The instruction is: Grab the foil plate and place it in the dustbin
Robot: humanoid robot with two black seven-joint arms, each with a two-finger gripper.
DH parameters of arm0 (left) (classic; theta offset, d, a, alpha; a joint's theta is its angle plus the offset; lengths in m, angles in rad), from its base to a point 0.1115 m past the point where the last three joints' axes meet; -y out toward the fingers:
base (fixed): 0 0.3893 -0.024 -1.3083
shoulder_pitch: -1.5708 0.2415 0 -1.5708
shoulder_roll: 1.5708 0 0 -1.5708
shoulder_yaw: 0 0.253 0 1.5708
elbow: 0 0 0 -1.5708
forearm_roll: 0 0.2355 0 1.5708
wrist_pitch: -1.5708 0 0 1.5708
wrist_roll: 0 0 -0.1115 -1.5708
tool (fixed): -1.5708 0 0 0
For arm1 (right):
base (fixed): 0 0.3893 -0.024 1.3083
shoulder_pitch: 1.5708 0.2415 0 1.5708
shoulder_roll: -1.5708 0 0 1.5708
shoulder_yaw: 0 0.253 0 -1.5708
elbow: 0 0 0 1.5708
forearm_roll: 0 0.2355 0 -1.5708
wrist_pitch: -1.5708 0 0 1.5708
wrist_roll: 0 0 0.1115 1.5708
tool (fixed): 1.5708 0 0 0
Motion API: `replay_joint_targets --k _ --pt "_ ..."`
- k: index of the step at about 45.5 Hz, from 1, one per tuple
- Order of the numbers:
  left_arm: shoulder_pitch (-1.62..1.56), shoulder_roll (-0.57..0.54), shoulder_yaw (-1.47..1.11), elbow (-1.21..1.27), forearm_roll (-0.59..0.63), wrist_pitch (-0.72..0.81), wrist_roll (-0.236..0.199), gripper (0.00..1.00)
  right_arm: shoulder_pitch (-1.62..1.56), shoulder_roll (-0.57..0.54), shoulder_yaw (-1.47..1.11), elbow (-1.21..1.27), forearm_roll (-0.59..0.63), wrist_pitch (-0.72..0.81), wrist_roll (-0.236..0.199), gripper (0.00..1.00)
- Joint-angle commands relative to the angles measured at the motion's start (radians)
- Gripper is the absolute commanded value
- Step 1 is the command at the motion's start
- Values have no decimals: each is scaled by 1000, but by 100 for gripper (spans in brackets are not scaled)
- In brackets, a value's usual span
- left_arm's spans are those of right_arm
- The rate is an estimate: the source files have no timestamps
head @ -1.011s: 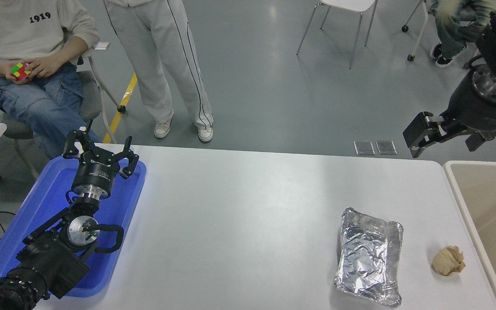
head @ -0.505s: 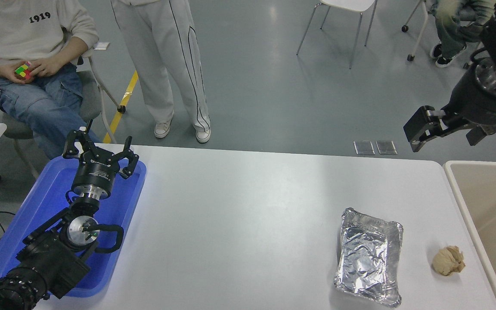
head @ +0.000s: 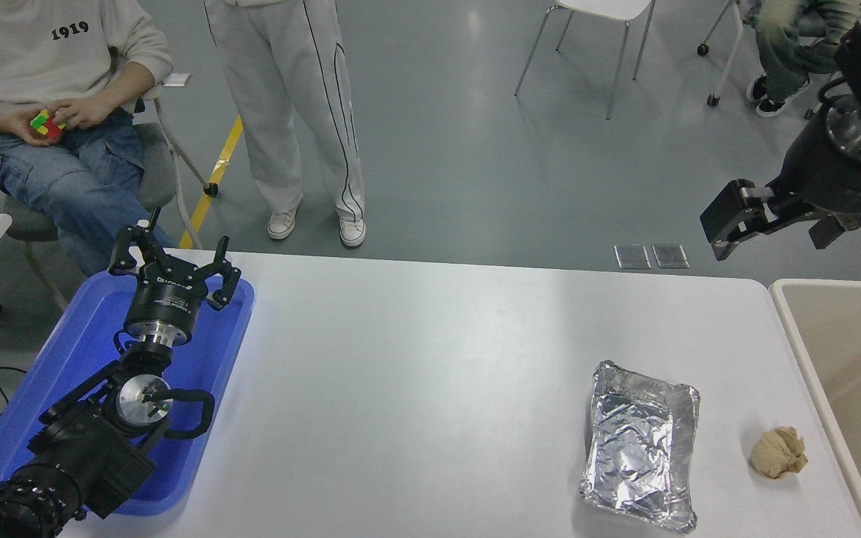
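Foil plate (head: 640, 447) lies flat on the white table (head: 415, 373), at the near right part, with its wrinkled inside facing up and nothing touching it. Just to its right sits a small tan paper lump (head: 777, 452), apart from the plate. The dustbin (head: 812, 359) stands at the right edge of the table, beyond the lump, and only its pale rim and a part of its inside are in view.

The right gripper (head: 729, 220) hangs high at the upper right, above the far edge of the table and well apart from the plate. It holds nothing (whether its fingers are spread or pressed together, I cannot tell from this angle).

The left gripper (head: 174, 261) is parked at the lower left over the blue tray (head: 64, 359), with its fingers spread and empty.

A seated person at the far left holds a coloured cube (head: 46, 124).
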Motion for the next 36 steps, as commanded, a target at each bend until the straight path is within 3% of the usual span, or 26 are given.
replay_joint_targets --k 1,18,36 --pt "0 0 0 0 0 0 0 100 -1 -11 -17 0 0 0 0 100" --pt "0 0 0 0 0 0 0 100 -9 -31 -43 3 2 0 2 100" --pt "0 0 0 0 0 0 0 100 -131 -129 -23 0 3 0 2 100"
